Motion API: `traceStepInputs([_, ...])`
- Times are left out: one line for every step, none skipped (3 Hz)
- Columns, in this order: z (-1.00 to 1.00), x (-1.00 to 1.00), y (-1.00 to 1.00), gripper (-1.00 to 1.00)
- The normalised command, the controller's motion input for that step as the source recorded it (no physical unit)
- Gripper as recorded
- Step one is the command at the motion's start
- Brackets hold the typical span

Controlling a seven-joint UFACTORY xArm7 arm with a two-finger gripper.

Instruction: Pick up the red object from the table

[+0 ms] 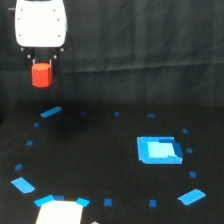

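The red object (41,74), a small red-orange block, hangs in the air at the upper part of the exterior view's left, well above the black table (100,160). My gripper (42,61), a white body with short dark fingers, sits directly over it and is shut on the block's top. The block's upper edge is visible between the fingers.
A large blue rectangle (158,149) lies on the table at the exterior view's right. Small blue tape marks ring the surface. A bright white patch (59,212) sits at the bottom edge. A dark curtain hangs behind.
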Motion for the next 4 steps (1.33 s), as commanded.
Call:
traceStepInputs([0.84, 0.58, -0.39, -1.0])
traceStepInputs([0.2, 0.2, -0.12, -0.76])
traceStepInputs([0.01, 0.11, -0.17, -0.84])
traceStepInputs([-0.1, 0.24, -0.26, -0.68])
